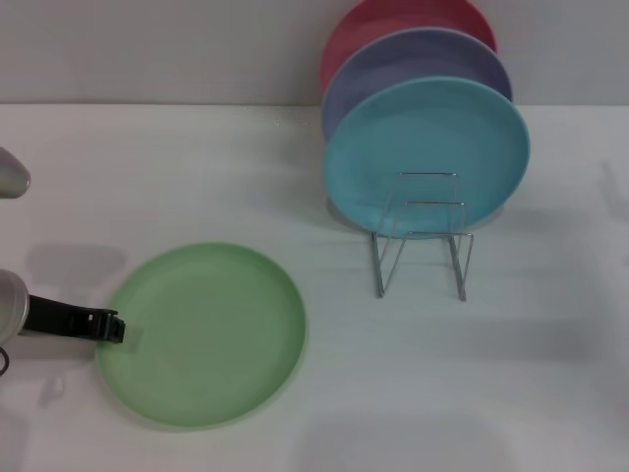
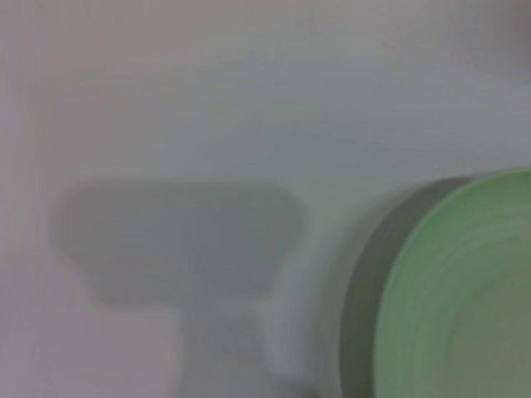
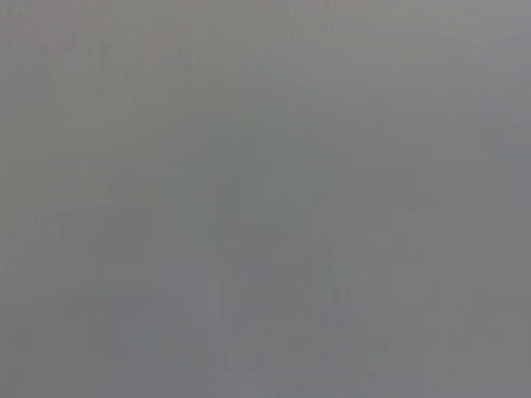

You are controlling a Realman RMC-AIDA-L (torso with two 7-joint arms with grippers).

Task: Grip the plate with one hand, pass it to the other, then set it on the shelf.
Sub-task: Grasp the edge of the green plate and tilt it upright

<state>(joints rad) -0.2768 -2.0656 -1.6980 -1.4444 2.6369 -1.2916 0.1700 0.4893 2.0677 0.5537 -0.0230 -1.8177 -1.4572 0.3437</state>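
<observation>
Lying flat on the white worktop [image 1: 550, 374], the round, shallow, light green plastic plate [image 1: 201, 334] sits near the robot's left side, well apart from the small silver wire shelf [image 1: 423, 236]. Upright in that shelf stand a turquoise plate [image 1: 428, 147], a lavender plate [image 1: 413, 64] and a pink plate [image 1: 393, 20]. At the green plate's left rim, the left gripper [image 1: 106, 325] reaches in low; whether its jaws are open or closed cannot be told. No right gripper shows.

Left gripper [image 1: 110, 325] finger gap too small to judge. Plate [image 2: 456, 290] cut off in left wrist view. Pink plate [image 1: 393, 25] mostly hidden behind lavender plate [image 1: 418, 59]. Right wrist view shows only featureless grey.
</observation>
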